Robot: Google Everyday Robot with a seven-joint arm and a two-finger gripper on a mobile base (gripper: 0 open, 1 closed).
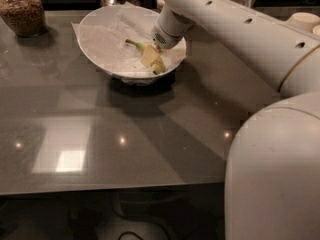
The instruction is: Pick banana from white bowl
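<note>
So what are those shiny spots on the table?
Camera view: light glare on the glossy table, one big square patch and small dots; a dark shadow lies under the white bowl, where the gripper sits at the banana.

I can read no text, label, brand or number anywhere on my feed. The white bowl (95, 21) and its crinkled paper lining look blank to me. The banana (159, 67) shows no sticker that I can make out. The jar (22, 11) at the table's far left corner shows no readable label. The gripper (151, 57) sits low inside the bowl, right on the banana, and I see no writing on it or on the arm (240, 29).
</note>
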